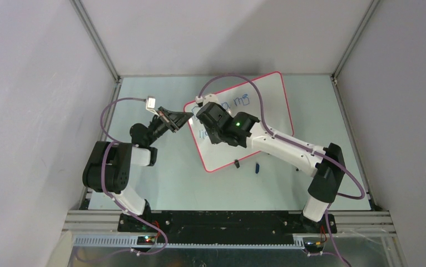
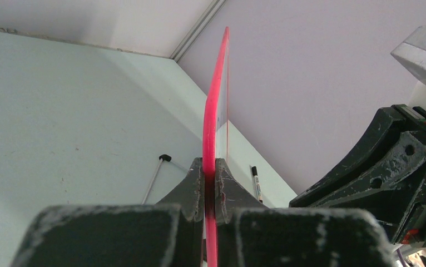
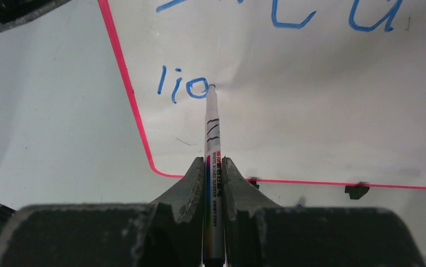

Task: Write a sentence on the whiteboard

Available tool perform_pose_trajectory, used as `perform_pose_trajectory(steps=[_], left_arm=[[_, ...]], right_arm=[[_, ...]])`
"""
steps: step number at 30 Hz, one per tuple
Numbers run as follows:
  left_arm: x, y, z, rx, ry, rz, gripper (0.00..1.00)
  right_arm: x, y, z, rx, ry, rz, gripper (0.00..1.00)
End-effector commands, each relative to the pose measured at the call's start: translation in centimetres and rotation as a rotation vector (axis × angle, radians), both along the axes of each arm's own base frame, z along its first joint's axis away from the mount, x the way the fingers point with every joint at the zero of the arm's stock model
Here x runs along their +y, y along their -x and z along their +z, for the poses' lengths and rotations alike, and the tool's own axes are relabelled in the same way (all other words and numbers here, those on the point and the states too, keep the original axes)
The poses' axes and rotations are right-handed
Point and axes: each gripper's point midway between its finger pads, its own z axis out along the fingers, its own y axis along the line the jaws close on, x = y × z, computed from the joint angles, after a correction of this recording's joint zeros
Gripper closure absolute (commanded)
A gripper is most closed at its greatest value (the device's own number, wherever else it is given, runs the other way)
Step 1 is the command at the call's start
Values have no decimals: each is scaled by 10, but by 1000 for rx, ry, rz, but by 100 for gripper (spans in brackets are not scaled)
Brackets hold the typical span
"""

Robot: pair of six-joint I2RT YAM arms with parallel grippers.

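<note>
The whiteboard (image 1: 269, 108) lies askew at the middle rear of the pale green desk (image 1: 172, 181), a thin red-pink rim running round its glossy white face. On it the sentence (image 3: 182, 89) stands unfinished in blue marker. Its upper line is only partly caught by the right wrist camera, and below it are three marks reading roughly "lio", close to the board's left edge. The tip of a white marker (image 3: 213, 150) touches the board just beside the round last letter. The right claw (image 3: 214, 167) is closed tight on the marker's barrel, which runs straight out between its jaws. The left claw (image 2: 209, 169) is pinched shut on the board's left rim, seen edge-on from its own camera. Black clip feet (image 3: 357, 191) sit along the board's near edge, and a small blue piece (image 1: 257, 167) rests on the desk just off that edge.
</note>
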Motion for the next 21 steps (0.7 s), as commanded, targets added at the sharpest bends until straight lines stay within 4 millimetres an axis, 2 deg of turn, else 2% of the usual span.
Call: perform_pose_trajectory(steps=[1, 5, 21], left_arm=[[-6, 11, 12, -122, -43, -22, 100], [-5, 11, 12, -123, -43, -21, 100], [-5, 11, 13, -125, -44, -21, 100]], right_arm=[[4, -15, 28, -73, -42, -19, 100], [5, -14, 28, -68, -44, -12, 100], [-7, -3, 2, -14, -12, -28, 100]])
